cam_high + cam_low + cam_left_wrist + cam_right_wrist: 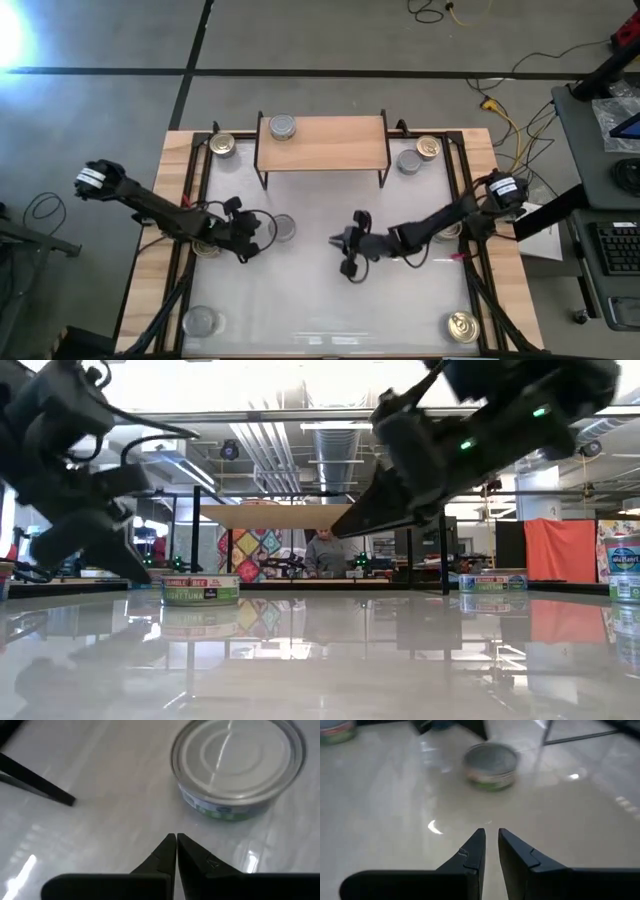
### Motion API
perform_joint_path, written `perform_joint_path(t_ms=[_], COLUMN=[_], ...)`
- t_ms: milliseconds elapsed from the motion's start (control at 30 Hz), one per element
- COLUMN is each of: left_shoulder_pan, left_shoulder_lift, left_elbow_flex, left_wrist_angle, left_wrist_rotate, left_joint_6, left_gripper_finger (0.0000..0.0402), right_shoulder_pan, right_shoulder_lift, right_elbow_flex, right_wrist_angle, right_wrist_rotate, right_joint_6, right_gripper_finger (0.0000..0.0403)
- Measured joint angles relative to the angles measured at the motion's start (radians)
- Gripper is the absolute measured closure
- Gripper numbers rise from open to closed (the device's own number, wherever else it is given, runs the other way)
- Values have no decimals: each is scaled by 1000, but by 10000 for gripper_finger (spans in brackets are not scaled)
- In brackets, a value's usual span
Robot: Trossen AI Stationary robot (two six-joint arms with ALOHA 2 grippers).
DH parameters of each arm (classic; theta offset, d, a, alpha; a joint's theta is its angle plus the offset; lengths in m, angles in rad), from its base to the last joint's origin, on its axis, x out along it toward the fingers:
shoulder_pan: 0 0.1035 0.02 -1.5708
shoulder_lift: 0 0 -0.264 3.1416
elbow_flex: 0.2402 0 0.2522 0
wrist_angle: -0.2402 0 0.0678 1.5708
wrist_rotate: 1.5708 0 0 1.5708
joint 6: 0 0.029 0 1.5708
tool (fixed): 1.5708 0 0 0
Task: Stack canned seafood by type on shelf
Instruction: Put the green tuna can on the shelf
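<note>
A light-wood shelf [322, 143] on black wire legs stands at the table's far side, with one silver-topped can [283, 127] on its left end. Another silver-topped can [283, 228] stands on its base in the middle of the table. My left gripper [262, 236] is shut and empty just left of it; the can [237, 762] sits right ahead of the tips [176, 836]. My right gripper [333, 240] points at the same can [491, 765] from the right, some way off. It is empty, its tips [491, 832] all but shut with a thin gap.
Loose cans stand around the table: gold-topped ones [222, 145] [430, 147] and a silver one [408, 160] beside the shelf, one [203, 322] at the near left, a gold one [462, 326] at the near right. A person [325, 550] shows beyond the table.
</note>
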Motion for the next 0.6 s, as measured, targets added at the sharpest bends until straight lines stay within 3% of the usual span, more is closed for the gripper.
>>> perform_joint_path(t_ms=[200,600], left_shoulder_pan=[1,2], left_shoulder_lift=[42,260], left_elbow_flex=[-72,-46], left_wrist_angle=[162,528], left_wrist_rotate=[33,94], left_joint_6=[51,79], left_gripper_finger=[376,235], right_shoulder_pan=[-99,-145], right_shoulder_lift=[0,0], right_elbow_flex=[0,1], right_wrist_angle=[31,92], right_wrist_rotate=[-10,-42], right_joint_6=[-13,-114], right_gripper_finger=[344,295])
